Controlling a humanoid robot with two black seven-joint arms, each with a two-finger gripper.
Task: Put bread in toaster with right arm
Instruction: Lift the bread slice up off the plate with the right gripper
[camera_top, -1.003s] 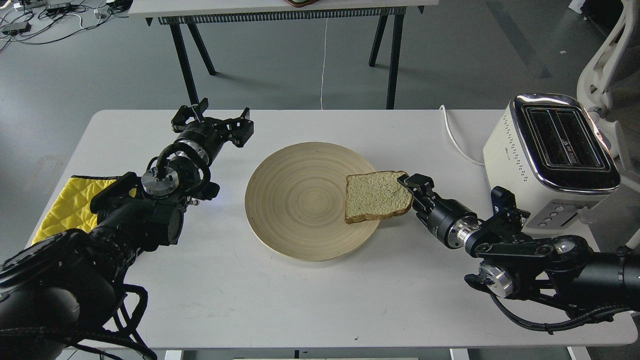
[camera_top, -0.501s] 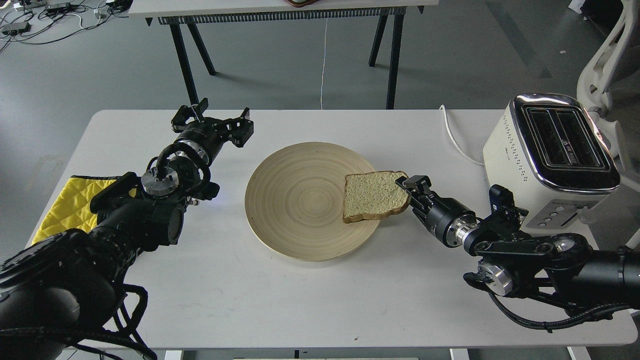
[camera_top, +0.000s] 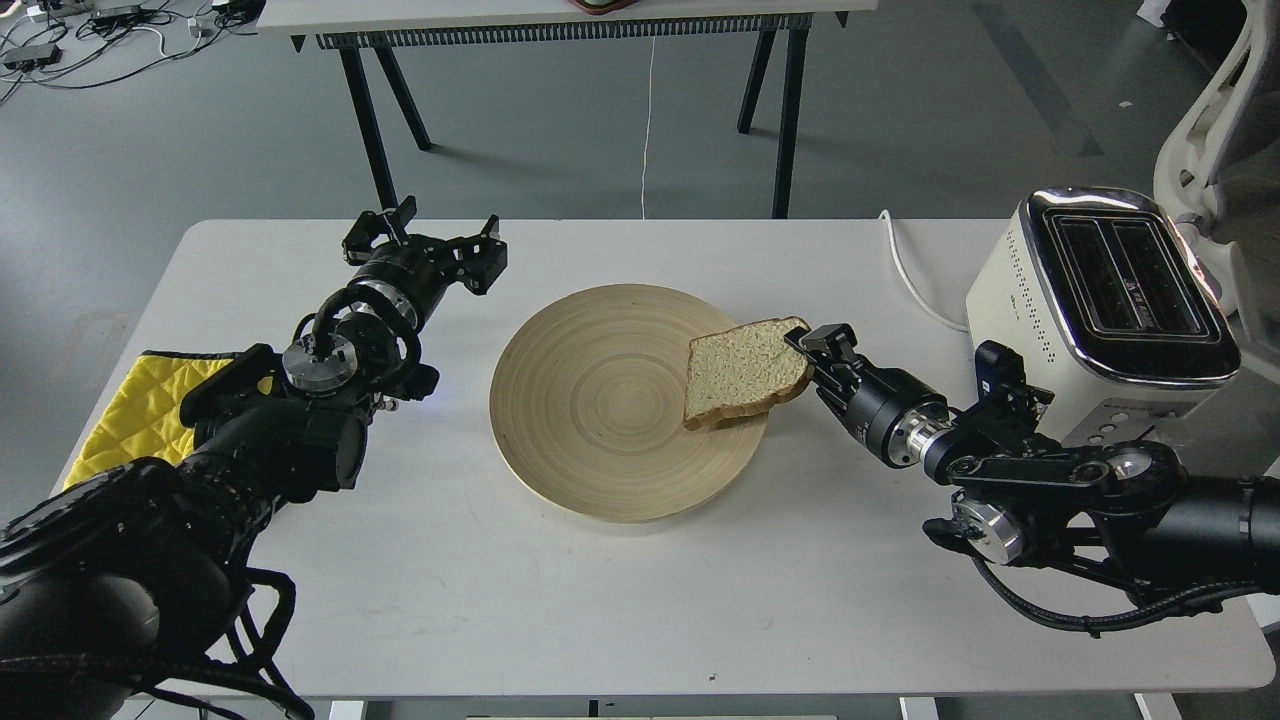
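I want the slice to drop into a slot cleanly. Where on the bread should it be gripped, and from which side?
Grip the bread at its crust edge on the toaster side, coming in from the right, as the right gripper does. The slice is thin and flat, tilted up off the plate, so pinching one edge probably leaves its far end free to enter the toaster.

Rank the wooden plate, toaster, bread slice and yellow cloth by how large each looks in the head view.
1. Wooden plate
2. Toaster
3. Yellow cloth, partly hidden by the left arm, so its rank against the bread is unsure
4. Bread slice
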